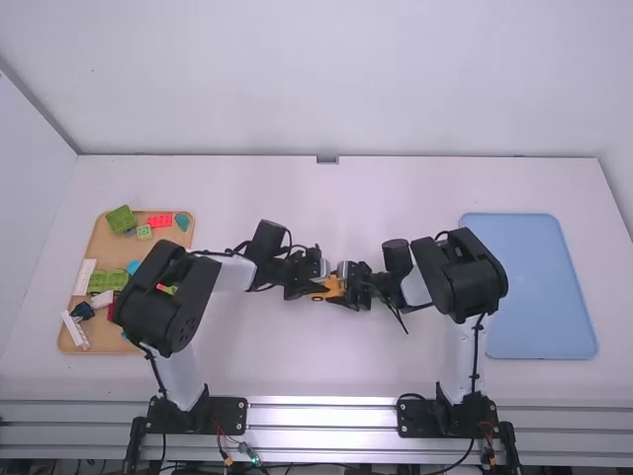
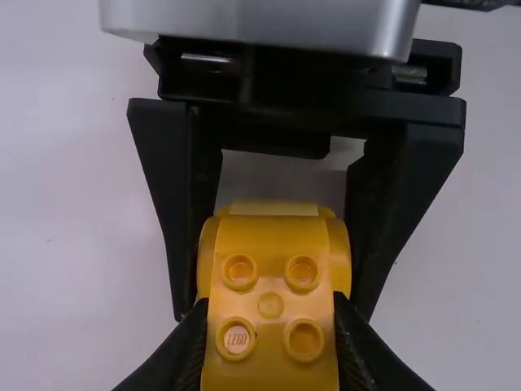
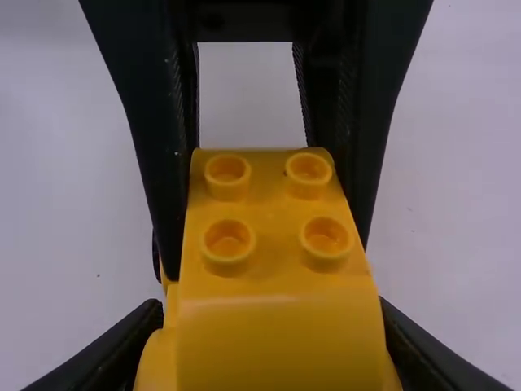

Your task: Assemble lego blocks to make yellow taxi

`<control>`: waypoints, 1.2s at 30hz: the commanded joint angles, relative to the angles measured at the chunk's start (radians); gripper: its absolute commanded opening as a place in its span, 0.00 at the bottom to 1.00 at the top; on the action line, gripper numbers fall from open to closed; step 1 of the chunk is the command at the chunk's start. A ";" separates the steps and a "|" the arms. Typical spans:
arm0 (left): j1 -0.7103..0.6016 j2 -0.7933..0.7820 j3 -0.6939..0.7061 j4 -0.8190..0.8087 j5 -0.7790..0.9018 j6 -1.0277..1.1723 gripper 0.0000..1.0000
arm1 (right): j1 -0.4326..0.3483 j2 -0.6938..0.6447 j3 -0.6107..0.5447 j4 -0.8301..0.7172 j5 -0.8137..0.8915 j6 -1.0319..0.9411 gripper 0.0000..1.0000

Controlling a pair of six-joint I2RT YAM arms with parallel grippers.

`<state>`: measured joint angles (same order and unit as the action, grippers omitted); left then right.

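In the high view, the two arms meet near the centre of the frame. The left gripper [image 1: 315, 288] comes in from the left and the right gripper [image 1: 351, 287] from the right, with the yellow lego body [image 1: 334, 286] between them, grasped by both. At the left of the frame lies a tan tray [image 1: 107, 240]; in its upper part are a green block [image 1: 121, 219], a red block [image 1: 159, 221] and a teal piece [image 1: 182, 222]. A blue tray [image 1: 544, 287] lies at the right of the frame, on the white table [image 1: 326, 361].

In the left wrist view, the left gripper [image 2: 271, 346] is clenched on the near end of the yellow lego body, its studs showing; the right gripper's fingers flank the far end.

In the right wrist view, the right gripper [image 3: 269, 342] grips the yellow lego body's near part, and the left gripper's fingers press its farther sides, beside four studs.
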<state>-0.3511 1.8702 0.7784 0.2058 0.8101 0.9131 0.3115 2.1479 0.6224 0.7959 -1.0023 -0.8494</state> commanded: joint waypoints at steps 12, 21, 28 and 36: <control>-0.058 0.012 -0.052 -0.006 -0.110 -0.008 0.30 | 0.036 0.024 -0.001 -0.019 0.090 -0.012 0.47; -0.057 -0.003 -0.052 0.003 -0.111 -0.008 0.36 | 0.036 0.024 -0.001 -0.019 0.090 -0.011 0.47; -0.014 -0.029 -0.052 0.008 -0.033 -0.007 0.40 | 0.037 0.024 -0.001 -0.019 0.090 -0.011 0.47; 0.108 -0.135 -0.052 -0.036 0.084 0.003 0.84 | 0.036 0.024 -0.001 -0.019 0.090 -0.011 0.47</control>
<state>-0.2848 1.8019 0.7319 0.1764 0.8162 0.9134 0.3431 2.1479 0.6270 0.7933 -0.9909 -0.8482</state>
